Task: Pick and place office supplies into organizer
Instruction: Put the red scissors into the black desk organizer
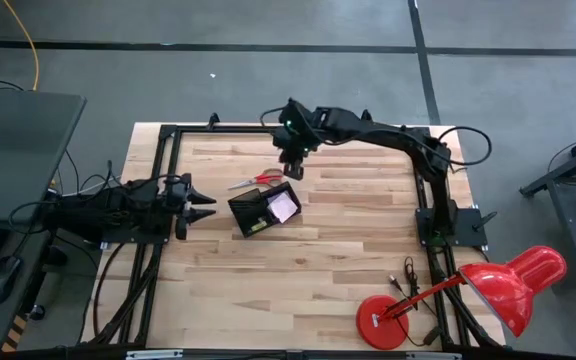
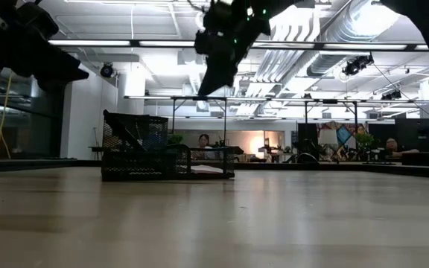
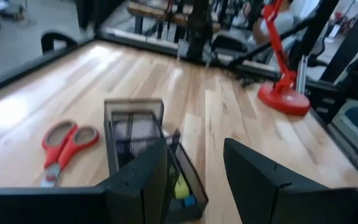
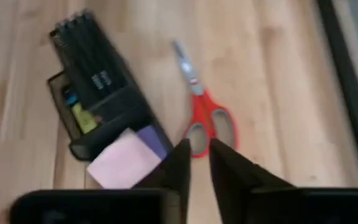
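Note:
The black mesh organizer [image 1: 253, 213] [image 4: 114, 106] stands mid-table. It holds black pens [image 4: 82, 46], a pink pad [image 4: 122, 163] and a purple pad [image 4: 153, 140]. The red-handled scissors [image 1: 258, 181] [image 4: 202, 112] lie flat on the wood just beyond it. My right gripper [image 1: 293, 170] [image 4: 199, 148] hovers above the table by the scissors' handles, its fingers a narrow gap apart, touching nothing. My left gripper [image 1: 206, 206] [image 3: 194, 168] waits open at the organizer's left side, level with it.
A red desk lamp [image 1: 513, 283] with a round base [image 1: 382, 321] stands at the table's near right corner, with cables beside it. A black frame [image 1: 168, 135] rims the table. Bare wood lies near and right of the organizer. People sit far behind in the low view.

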`<state>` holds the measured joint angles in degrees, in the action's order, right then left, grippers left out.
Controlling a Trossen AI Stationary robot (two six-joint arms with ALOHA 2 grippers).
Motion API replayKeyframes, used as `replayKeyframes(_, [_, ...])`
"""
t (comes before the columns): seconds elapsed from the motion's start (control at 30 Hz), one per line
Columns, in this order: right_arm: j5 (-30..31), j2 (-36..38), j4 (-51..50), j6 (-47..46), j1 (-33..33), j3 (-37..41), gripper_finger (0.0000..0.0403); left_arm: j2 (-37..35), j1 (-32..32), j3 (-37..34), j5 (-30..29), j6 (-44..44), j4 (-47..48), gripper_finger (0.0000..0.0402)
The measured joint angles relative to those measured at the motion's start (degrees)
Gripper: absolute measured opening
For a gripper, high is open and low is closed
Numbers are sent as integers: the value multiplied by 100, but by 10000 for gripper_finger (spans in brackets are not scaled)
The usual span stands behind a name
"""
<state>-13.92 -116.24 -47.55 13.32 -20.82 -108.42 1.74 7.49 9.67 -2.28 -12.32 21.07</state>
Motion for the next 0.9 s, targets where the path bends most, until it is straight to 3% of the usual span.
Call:
replayKeyframes(0.07, [-173,-77,67,263,-41,131,85,-2,0,0,-14,89,-205,145])
replayKeyframes(0.2, [84,-302,335,628,-44,170,152,-2,1,0,-12,322,-545,145])
replayKeyframes(0.33, [198,-580,447,946,-20,174,188,-2,1,0,-11,348,-624,145])
replayKeyframes(0.9, [87,-1323,873,924,149,177,145,-2,2,0,-9,444,-704,145])
